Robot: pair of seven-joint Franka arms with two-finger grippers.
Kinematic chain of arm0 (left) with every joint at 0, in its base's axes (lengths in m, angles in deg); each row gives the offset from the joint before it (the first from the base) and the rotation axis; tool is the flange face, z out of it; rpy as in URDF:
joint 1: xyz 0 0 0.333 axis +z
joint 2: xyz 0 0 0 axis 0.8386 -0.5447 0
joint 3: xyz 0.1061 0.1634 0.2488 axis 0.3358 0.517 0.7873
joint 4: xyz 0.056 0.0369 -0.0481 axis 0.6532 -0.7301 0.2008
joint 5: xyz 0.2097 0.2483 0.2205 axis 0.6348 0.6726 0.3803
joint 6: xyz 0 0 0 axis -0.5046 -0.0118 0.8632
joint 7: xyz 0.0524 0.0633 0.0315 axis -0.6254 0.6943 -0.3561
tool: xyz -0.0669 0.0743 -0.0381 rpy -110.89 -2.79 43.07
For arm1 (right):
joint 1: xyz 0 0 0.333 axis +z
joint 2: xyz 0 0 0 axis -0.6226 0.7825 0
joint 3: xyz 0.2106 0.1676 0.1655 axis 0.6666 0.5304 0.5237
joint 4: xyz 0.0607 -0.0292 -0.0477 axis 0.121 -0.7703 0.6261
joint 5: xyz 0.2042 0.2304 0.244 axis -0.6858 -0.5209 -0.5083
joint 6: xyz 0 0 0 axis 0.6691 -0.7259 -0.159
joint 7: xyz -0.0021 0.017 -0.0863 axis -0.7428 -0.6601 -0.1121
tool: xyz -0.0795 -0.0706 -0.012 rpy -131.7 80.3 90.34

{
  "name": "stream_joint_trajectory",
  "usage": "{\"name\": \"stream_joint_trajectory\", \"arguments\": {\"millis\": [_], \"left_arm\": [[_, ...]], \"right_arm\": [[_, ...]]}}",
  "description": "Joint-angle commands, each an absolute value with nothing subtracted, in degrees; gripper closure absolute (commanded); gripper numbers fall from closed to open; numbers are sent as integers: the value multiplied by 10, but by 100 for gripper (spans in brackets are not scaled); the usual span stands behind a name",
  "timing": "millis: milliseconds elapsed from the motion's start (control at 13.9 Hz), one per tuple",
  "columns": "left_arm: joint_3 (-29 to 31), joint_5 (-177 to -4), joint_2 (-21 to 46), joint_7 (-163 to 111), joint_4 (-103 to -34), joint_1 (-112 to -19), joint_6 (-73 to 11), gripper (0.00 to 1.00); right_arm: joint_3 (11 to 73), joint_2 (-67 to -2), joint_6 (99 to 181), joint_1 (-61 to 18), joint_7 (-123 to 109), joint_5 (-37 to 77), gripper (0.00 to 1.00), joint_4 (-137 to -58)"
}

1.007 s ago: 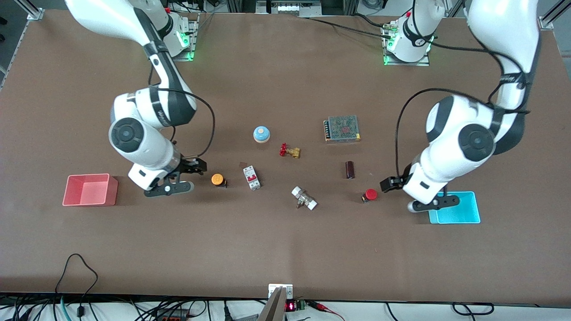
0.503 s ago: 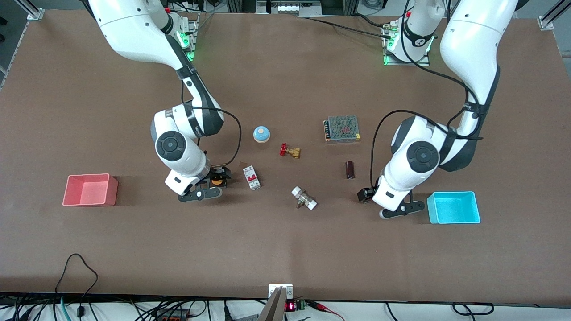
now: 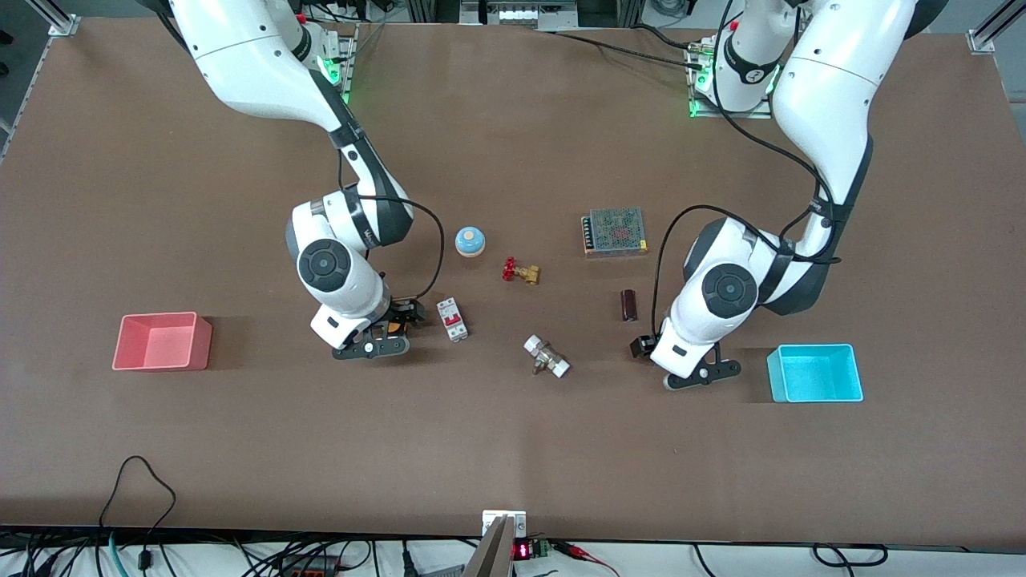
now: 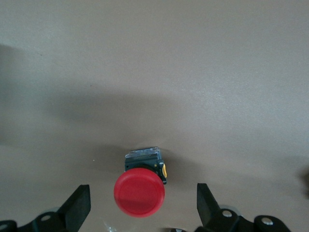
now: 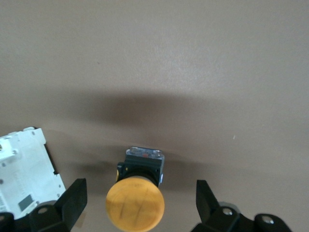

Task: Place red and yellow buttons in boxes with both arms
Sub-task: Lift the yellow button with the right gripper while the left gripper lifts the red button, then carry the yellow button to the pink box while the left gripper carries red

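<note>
The yellow button stands on the table between my right gripper's open fingers, touching neither. In the front view only an orange sliver shows under the right gripper. The red button stands between my left gripper's open fingers, also untouched. In the front view the left gripper hides it. The pink-red box sits toward the right arm's end of the table. The cyan box sits toward the left arm's end. Both boxes are empty.
A white circuit breaker lies right beside the right gripper, also in the right wrist view. A blue-domed bell, a brass valve, a silver fitting, a dark cylinder and a mesh-topped power supply lie mid-table.
Both arms swung in from beside their boxes toward the table's middle. The right gripper now straddles the yellow button and the left gripper the red one, which it now covers in the front view.
</note>
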State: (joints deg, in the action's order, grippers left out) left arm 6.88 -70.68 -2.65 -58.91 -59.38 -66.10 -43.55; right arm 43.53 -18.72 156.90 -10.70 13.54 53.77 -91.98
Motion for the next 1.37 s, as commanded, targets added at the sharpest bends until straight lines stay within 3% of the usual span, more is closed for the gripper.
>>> {"name": "stream_joint_trajectory", "arguments": {"millis": [0,359,503,575,647,791,1150,1294], "left_arm": [[75,-690,-27,-602,-590,-668,-430,24],[76,-690,-26,-602,-590,-667,-430,51],[76,-690,-25,-602,-590,-666,-430,61],[75,-690,-24,-602,-590,-665,-430,65],[75,-690,-21,-602,-589,-663,-430,71],[76,-691,-12,-599,-587,-658,-423,75],[76,-690,29,-548,-581,-616,-408,77],[75,-690,41,-503,-580,-594,-401,77]], "right_arm": [[434,-177,1567,-108,156,532,0,-909],[434,-168,1569,-104,196,534,1,-909],[434,-168,1568,-105,194,534,18,-909],[434,-168,1568,-105,194,535,20,-909],[434,-168,1568,-106,189,534,29,-909],[433,-170,1567,-107,188,534,32,-908],[433,-173,1562,-109,188,532,55,-891],[433,-173,1560,-106,189,533,59,-889]]}}
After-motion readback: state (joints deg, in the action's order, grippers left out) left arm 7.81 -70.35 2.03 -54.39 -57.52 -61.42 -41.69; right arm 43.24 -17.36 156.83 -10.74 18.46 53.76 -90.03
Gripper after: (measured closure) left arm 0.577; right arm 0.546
